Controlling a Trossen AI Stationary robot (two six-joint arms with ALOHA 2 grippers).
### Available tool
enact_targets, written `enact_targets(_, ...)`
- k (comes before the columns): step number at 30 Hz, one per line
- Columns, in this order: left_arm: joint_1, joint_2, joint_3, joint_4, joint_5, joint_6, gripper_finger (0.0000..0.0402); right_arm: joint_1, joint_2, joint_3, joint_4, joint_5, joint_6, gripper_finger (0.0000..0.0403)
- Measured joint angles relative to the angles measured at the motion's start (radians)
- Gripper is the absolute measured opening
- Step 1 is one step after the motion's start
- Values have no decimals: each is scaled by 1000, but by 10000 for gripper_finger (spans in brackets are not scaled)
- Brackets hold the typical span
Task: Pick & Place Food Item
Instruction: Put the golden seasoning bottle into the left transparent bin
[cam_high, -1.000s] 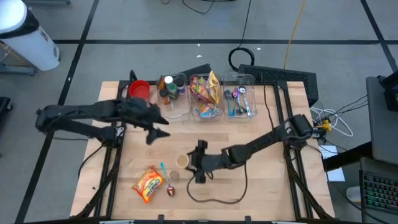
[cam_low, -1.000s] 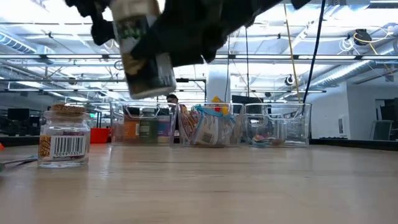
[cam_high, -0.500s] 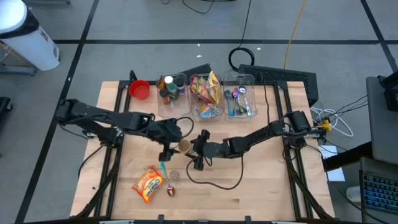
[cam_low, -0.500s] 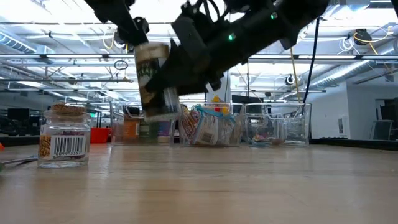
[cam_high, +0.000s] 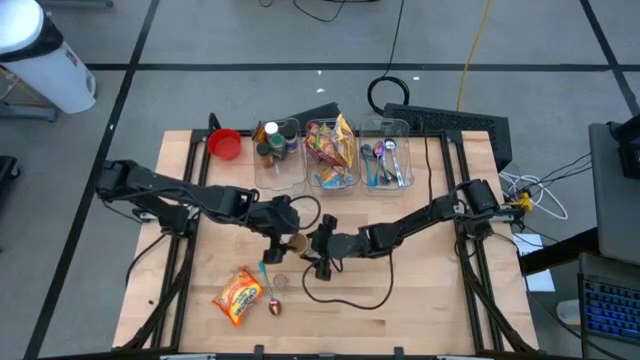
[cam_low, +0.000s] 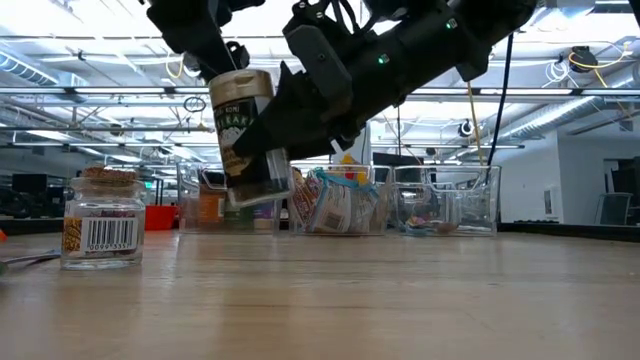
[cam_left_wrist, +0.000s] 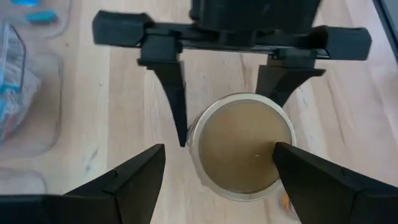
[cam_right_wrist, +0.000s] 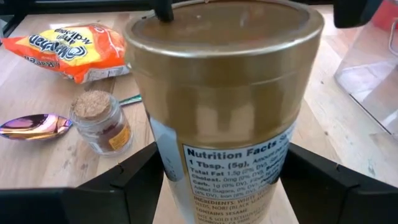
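Observation:
A spice jar with a gold lid (cam_low: 245, 135) is in the air over the table's middle, and it also shows in the high view (cam_high: 294, 240). My right gripper (cam_right_wrist: 222, 155) is shut on it, coming from the table's right. My left gripper (cam_high: 281, 226) is open above the jar. Its fingers stand on either side of the gold lid (cam_left_wrist: 244, 146); I cannot tell whether they touch it. My right gripper pinches the jar's labelled side wall (cam_right_wrist: 177, 168), below the lid, between its two fingers. The fingers come from the table's right and lie across the jar. The jar is lifted clear of the table and tilted, its lid leaning toward the table's left.
A small cork-topped jar (cam_low: 100, 215), a spoon (cam_high: 274, 306) and an orange snack bag (cam_high: 238, 296) lie at the near left. Three clear bins (cam_high: 333, 152) with jars, packets and cutlery and a red bowl (cam_high: 225, 143) stand at the far edge. A black cable (cam_high: 345, 292) loops below the right arm.
My left gripper has swung from near the red bowl toward the table's middle and now stands open over the jar's lid. My right gripper has carried the jar a little toward the far edge; the jar stays lifted and tilted.

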Motion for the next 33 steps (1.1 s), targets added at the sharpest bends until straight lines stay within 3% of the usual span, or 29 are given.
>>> enact_targets(20, -11, -8, -2, -3, 174, -36, 317, 0, -3, 4, 29, -6, -18, 264)
enact_targets(26, -20, -8, -2, -19, 116, -112, 349, -2, -3, 4, 32, 2, -14, 264)
enact_targets(33, -21, -8, -3, -8, -2, -79, 359, -6, -5, 4, 55, 20, -13, 264)
